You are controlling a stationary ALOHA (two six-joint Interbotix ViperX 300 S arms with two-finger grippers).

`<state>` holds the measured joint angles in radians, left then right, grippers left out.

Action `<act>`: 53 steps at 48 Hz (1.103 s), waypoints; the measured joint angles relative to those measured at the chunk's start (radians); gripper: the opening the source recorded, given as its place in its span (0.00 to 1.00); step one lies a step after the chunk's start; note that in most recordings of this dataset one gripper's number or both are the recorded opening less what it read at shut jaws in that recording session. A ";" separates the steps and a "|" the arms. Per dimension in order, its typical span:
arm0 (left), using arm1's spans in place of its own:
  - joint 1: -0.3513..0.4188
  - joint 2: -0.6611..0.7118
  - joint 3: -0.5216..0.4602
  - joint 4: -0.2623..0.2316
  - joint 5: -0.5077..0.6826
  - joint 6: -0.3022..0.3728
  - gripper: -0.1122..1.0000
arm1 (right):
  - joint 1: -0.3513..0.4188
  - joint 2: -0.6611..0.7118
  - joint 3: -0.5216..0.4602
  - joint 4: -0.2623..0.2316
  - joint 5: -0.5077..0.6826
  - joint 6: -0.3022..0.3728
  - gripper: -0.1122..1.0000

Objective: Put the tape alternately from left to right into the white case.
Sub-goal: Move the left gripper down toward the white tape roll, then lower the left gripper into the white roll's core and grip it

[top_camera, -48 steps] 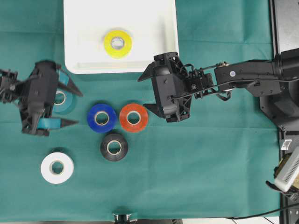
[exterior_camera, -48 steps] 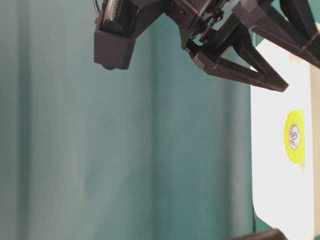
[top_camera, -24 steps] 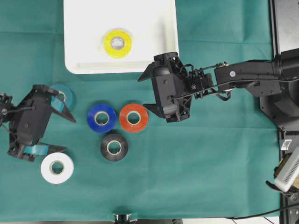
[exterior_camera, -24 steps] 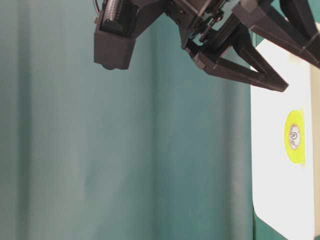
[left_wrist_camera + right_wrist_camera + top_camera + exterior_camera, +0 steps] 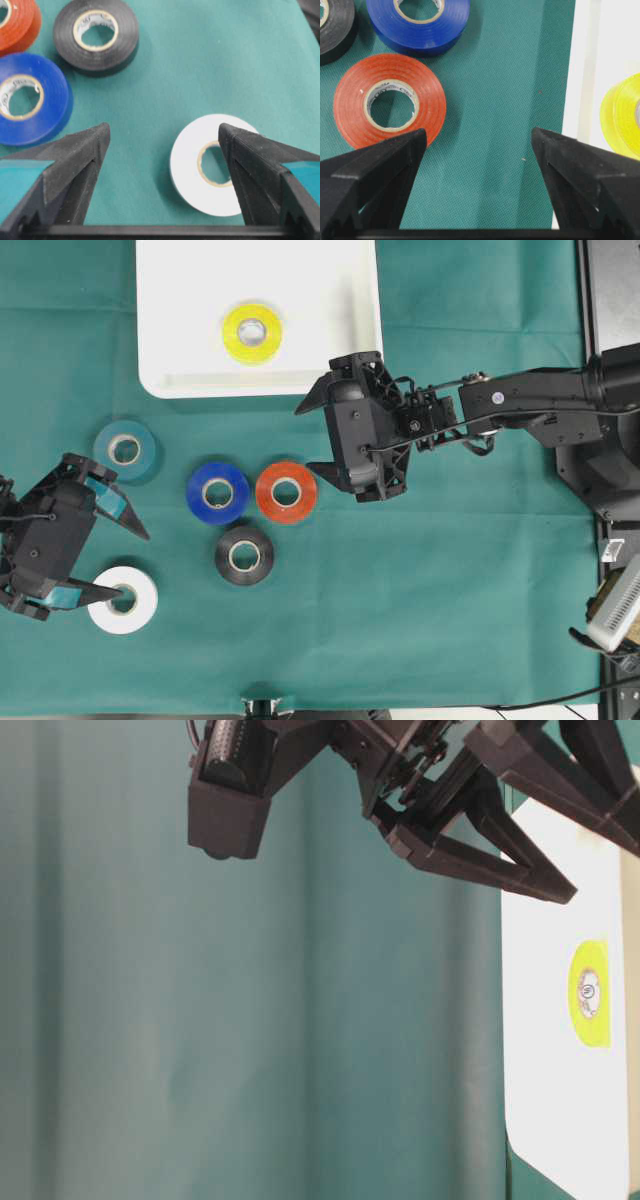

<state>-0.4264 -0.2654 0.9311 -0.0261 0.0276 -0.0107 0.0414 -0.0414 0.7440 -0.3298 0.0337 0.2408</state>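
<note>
Overhead view gives us one yellow roll (image 5: 251, 333) in the white case (image 5: 180, 360), five rolls on the green desk (image 5: 450, 590), and our left claw (image 5: 108, 560) spread wide and empty over the white roll (image 5: 122, 600). Our right claw (image 5: 318, 438) hangs open beside the orange-red roll (image 5: 286, 491). We judge the white roll's pickup is in hand: straddle it, descend, then close.

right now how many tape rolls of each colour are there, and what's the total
yellow roll, in the white case: 1
teal roll: 1
blue roll: 1
orange-red roll: 1
black roll: 1
white roll: 1
total: 6 rolls
</note>
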 measured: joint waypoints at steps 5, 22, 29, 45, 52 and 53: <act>0.000 0.018 0.002 0.000 0.002 0.000 0.92 | 0.000 0.000 0.000 0.000 -0.002 0.000 0.84; -0.003 0.199 -0.021 0.000 0.002 -0.006 0.92 | 0.000 0.000 0.000 0.000 -0.002 0.000 0.84; -0.017 0.242 -0.043 0.002 0.002 -0.006 0.92 | 0.000 0.000 -0.002 0.000 -0.002 0.000 0.84; -0.031 0.301 -0.055 0.002 0.000 -0.006 0.91 | 0.000 0.000 0.000 0.000 -0.002 0.000 0.84; -0.031 0.307 -0.058 0.002 0.000 -0.006 0.91 | 0.000 0.000 0.000 0.000 -0.002 0.000 0.84; -0.031 0.307 -0.058 0.002 0.000 -0.006 0.91 | 0.000 0.000 -0.002 0.002 -0.002 0.000 0.84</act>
<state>-0.4571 0.0414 0.8728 -0.0245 0.0276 -0.0169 0.0414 -0.0414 0.7424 -0.3283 0.0322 0.2408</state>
